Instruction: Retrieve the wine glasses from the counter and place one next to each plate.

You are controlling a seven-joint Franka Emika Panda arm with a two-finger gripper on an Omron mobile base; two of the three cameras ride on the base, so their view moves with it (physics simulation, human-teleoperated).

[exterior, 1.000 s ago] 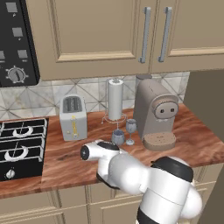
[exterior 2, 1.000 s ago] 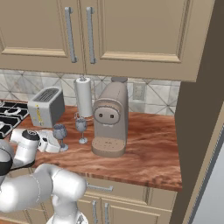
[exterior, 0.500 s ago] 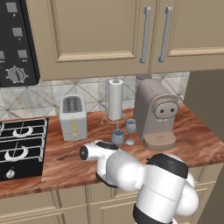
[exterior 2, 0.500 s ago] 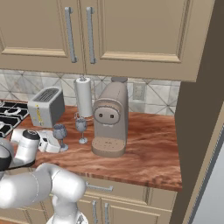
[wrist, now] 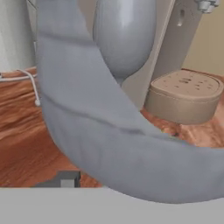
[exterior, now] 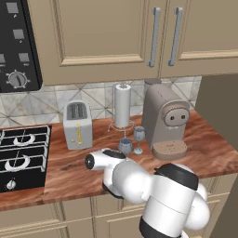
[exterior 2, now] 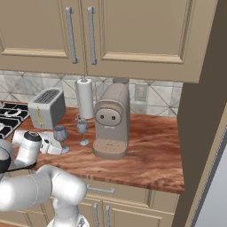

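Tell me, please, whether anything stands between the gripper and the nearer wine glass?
Nothing visible does: the gripper is right at the nearer wine glass, whose bowl looms large in the hand view; the second wine glass stands just behind.

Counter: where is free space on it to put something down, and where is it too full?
The counter is bare right of the coffee machine, up to the dark side wall. A second bare strip lies in front of the toaster, beside the stove. It is crowded where the two wine glasses stand with the paper towel holder behind and the gripper beside them.
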